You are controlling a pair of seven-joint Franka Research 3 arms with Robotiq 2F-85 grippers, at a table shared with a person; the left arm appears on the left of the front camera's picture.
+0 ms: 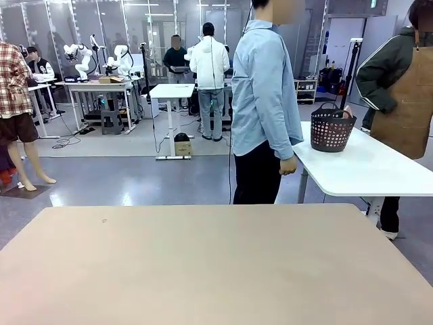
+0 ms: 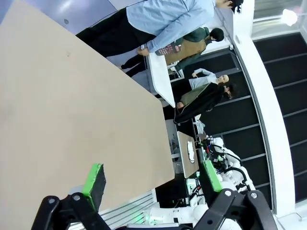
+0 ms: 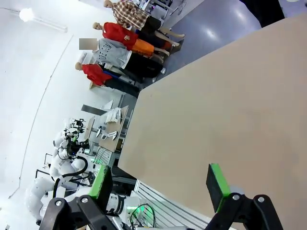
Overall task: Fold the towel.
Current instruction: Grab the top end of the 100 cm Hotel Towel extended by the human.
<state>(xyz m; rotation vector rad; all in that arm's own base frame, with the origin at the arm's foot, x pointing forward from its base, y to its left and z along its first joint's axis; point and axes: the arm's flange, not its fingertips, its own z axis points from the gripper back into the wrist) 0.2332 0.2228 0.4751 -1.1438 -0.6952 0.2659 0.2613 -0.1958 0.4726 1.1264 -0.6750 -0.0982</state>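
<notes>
My left fingers (image 2: 152, 178) stand spread wide, grasping nothing, their green pads (image 2: 94, 178) over the near edge of the beige worktop (image 1: 203, 271). My right fingers (image 3: 159, 183) are released too, holding nothing, above that same worktop. Seen from the front, a person in a light blue shirt (image 1: 264, 101) stands side-on at 12 o'clock, just beyond the far edge. At 2 o'clock a white worktop (image 1: 379, 169) carries the dark basket (image 1: 331, 132), and a person in a brown apron (image 1: 409, 101) stands just beside it. A pale pink scrap at the basket's rim looks like the towel (image 1: 348, 113) (too small for me to be sure).
</notes>
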